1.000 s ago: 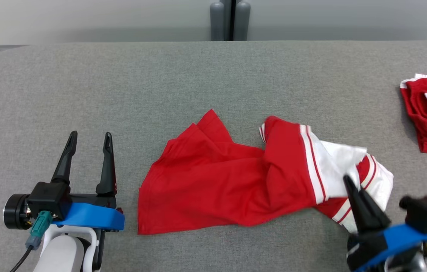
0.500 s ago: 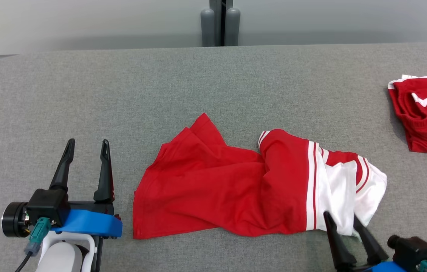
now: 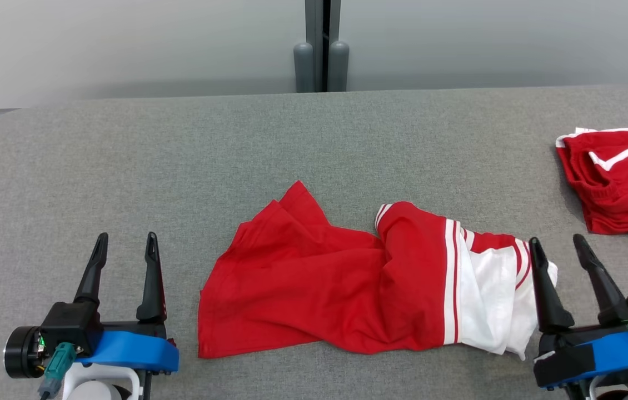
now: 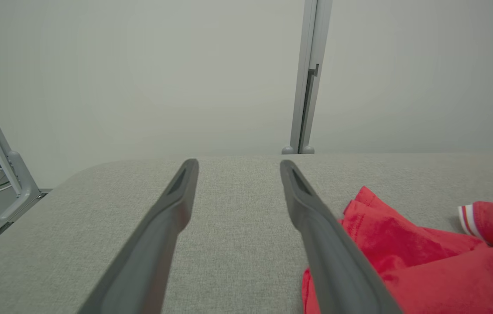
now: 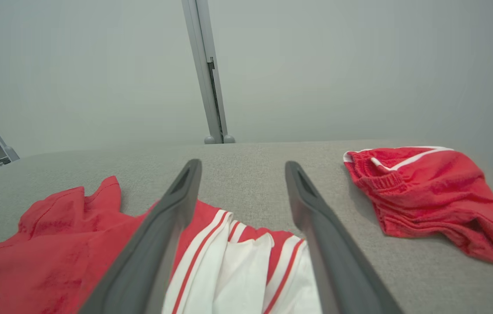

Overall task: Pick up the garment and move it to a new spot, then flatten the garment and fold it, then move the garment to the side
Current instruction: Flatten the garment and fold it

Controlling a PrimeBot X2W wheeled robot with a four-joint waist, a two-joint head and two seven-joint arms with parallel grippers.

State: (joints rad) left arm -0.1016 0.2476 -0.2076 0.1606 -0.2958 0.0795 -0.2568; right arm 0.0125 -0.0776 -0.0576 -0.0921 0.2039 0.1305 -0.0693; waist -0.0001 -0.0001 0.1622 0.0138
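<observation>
A red garment (image 3: 319,289) with a white, red-striped end lies crumpled on the grey table (image 3: 180,155), in the middle near the front. Its red cloth (image 4: 425,261) lies to the right of my left fingers in the left wrist view, and its striped end (image 5: 237,266) lies under my right fingers in the right wrist view. My left gripper (image 3: 124,241) stands open at the lower left, apart from the cloth. At the garment's right end my right gripper (image 3: 557,244) is open and holds nothing.
A second red garment with white trim (image 3: 619,178) lies bunched at the table's right edge, also in the right wrist view (image 5: 425,196). A grey post (image 3: 320,50) stands behind the table's far edge against a pale wall.
My right gripper let go of the garment's striped end, opened, and drew back to the right. The striped end has settled flatter on the table. The head camera tilted, shifting the whole picture.
</observation>
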